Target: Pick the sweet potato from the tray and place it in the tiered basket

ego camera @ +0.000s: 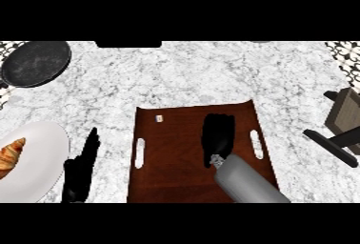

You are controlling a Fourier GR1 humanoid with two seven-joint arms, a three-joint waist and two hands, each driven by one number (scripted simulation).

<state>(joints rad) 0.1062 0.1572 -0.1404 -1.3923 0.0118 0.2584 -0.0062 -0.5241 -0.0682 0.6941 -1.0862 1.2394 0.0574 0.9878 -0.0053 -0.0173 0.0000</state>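
— Where's the right hand (218, 136) just now?

— Over the middle of the brown tray (169, 176), palm down, its fingers pointing toward the tray's far edge. They look bent downward, but whether they're closed on anything I can't tell; the hand is all black from here.

— And the sweet potato?

— I can't see it. If it's on the tray, the hand covers it. The only loose thing showing there is a small pale tag (159, 117) near the tray's far left corner.

— The left hand (81, 167)?

— Resting on the marble counter (197, 71) between the tray's left edge and a white plate (42, 157), fingers straight, holding nothing. A croissant (10, 153) lies on that plate.

— The tiered basket?

— A dark-framed stand (345, 126) at the counter's right edge, well apart from the tray. A black pan (35, 63) sits in the far left corner.
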